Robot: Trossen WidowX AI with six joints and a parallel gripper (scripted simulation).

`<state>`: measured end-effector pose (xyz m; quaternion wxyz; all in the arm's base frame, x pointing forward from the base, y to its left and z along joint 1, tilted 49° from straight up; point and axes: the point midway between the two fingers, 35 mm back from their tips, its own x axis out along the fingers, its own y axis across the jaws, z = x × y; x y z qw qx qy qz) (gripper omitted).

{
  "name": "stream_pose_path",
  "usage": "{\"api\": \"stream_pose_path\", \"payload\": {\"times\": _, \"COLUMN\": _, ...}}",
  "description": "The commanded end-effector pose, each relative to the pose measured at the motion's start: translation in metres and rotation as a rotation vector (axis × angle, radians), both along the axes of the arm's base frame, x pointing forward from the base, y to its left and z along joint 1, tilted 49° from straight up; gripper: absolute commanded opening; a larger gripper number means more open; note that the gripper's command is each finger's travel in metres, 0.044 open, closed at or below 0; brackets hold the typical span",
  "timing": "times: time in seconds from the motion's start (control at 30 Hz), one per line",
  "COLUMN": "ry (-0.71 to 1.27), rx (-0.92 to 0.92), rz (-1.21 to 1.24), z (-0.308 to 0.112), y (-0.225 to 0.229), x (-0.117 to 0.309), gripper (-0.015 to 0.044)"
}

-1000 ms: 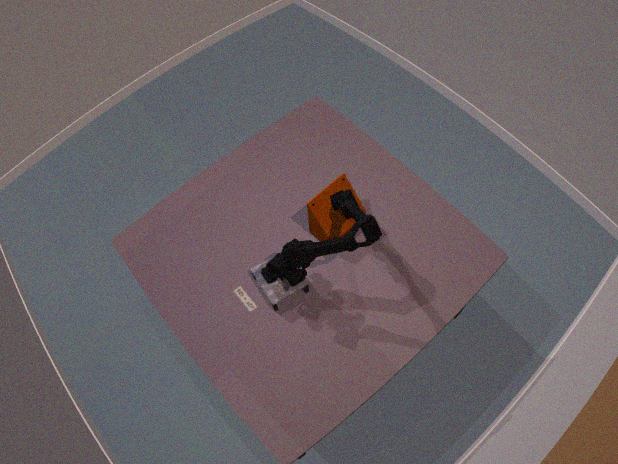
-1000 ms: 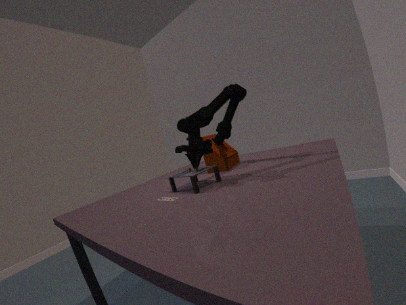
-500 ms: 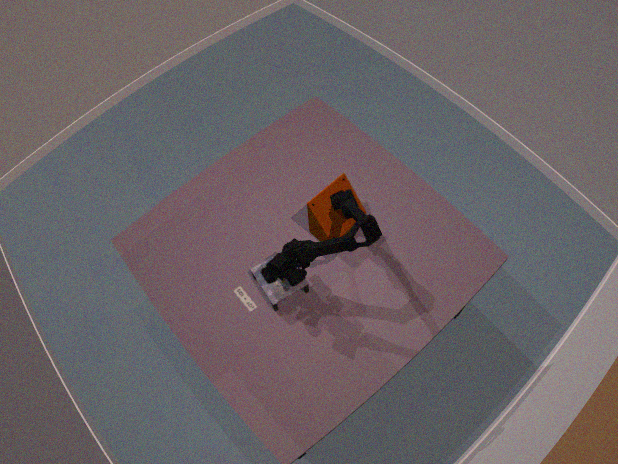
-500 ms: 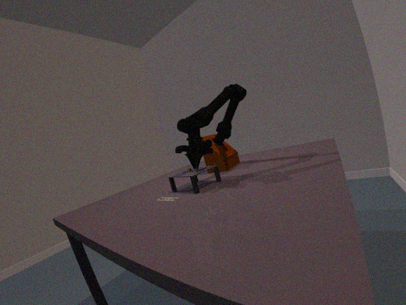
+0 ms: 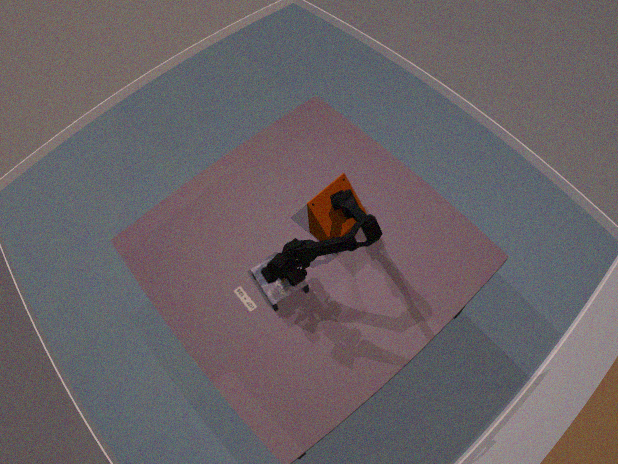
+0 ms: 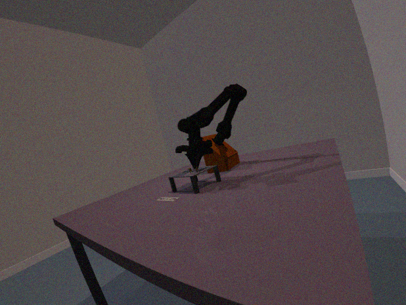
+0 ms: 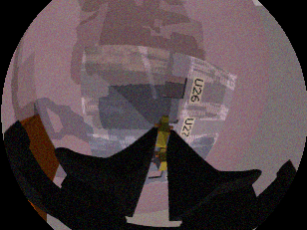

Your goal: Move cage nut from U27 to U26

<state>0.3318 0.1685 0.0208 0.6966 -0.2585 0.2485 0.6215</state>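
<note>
The rail plate (image 5: 274, 294) (image 7: 125, 58) stands on short dark legs. Its labels U26 (image 7: 197, 91) and U27 (image 7: 187, 127) show in the wrist view. The U26 hole (image 7: 174, 90) looks dark and empty. My gripper (image 6: 195, 167) (image 7: 163, 130) points down at the plate and is shut on a yellow cage nut (image 7: 164, 121) beside the U27 label. Whether this nut is seated or slightly raised cannot be told, and its wings are hidden. More of the same yellow nut (image 7: 161, 156) shows farther down between the dark fingers in the wrist view. In the top view the arm hides the fingertips.
An orange wedge-shaped block (image 5: 325, 210) (image 6: 218, 158) (image 7: 41, 143) stands behind the plate, under the arm's base. A small white printed label (image 5: 245, 298) (image 6: 167, 199) lies on the pink table (image 5: 210, 200) (image 6: 230, 223) near the plate.
</note>
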Motion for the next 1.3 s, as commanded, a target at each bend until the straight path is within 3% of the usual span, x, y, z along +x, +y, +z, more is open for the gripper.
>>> {"api": "stream_pose_path", "payload": {"times": 0.0, "ry": -0.004, "rx": -0.003, "rz": -0.005, "z": 0.0007, "y": -0.0005, "x": 0.001, "gripper": 0.0026}}
{"api": "stream_pose_path", "payload": {"times": 1.27, "ry": -0.027, "rx": -0.005, "rz": -0.031, "z": 0.0012, "y": -0.0005, "x": -0.0004, "gripper": 0.0026}}
